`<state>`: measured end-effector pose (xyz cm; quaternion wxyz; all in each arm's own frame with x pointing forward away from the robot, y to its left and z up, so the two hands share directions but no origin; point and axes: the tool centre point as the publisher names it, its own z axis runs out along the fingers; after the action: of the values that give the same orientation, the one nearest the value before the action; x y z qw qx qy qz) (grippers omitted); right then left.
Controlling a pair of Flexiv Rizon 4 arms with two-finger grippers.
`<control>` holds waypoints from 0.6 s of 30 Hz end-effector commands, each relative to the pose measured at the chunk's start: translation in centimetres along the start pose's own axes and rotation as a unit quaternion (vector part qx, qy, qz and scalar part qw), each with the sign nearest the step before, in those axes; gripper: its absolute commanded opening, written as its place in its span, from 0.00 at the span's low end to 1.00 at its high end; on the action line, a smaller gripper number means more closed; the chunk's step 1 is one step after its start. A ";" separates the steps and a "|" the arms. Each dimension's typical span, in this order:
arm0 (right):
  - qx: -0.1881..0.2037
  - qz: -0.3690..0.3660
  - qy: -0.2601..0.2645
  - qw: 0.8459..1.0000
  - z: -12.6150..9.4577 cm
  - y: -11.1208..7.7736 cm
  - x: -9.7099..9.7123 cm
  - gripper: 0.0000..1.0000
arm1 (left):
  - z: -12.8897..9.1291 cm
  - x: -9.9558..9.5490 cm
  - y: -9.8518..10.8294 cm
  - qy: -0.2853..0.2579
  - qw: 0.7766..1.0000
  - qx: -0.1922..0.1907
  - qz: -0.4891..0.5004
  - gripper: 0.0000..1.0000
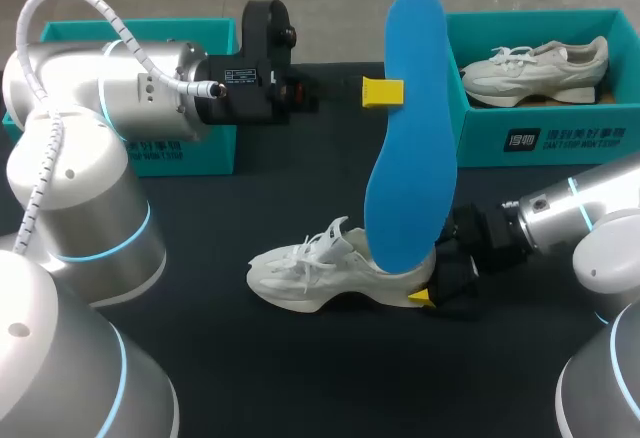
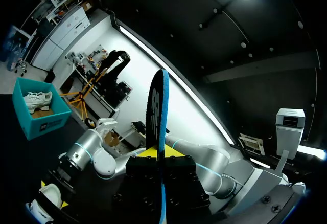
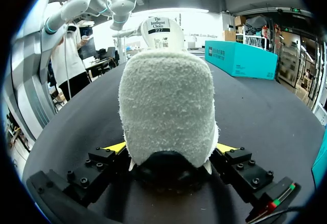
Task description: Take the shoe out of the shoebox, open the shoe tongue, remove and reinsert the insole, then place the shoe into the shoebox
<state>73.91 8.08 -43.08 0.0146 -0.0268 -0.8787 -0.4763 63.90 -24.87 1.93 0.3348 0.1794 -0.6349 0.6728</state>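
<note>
Teal shoebox (image 1: 480,143) with white shoe (image 1: 540,66) inside; second shoe (image 1: 310,276) on black table (image 1: 300,378).

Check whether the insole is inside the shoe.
Fully out: the insole stands upright in the left gripper, its lower end above the shoe.

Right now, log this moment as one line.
left gripper: shut on insole, held upright | right gripper: shut on shoe heel | shoe: on table

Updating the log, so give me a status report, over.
Left hand shut on blue insole, held upright. Right hand shut on white shoe at heel, on table. Shoebox holds another shoe.
</note>
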 end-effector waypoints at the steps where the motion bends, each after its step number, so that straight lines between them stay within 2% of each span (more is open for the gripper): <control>1: 0.002 0.000 0.000 1.000 0.3 0.0 0.0 1.00 | 0.0 0.0 0.2 0.000 1.000 0.002 0.000 0.00; 3: 0.002 0.000 0.000 1.000 0.3 0.0 0.0 1.00 | 0.0 0.0 0.2 0.000 1.000 0.002 0.000 0.00; 11: 0.085 -0.014 -0.021 0.996 -0.9 0.8 -0.9 1.00 | 0.0 0.0 0.2 0.000 1.000 0.002 0.000 0.00; 18: 0.118 -0.007 -0.050 0.992 -2.7 1.6 -1.5 1.00 | 0.0 0.0 0.2 0.000 1.000 0.002 0.000 0.00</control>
<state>76.05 6.94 -41.38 -0.0273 -0.0383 -0.9173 -0.3953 63.90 -24.87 1.93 0.3348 0.1794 -0.6349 0.6728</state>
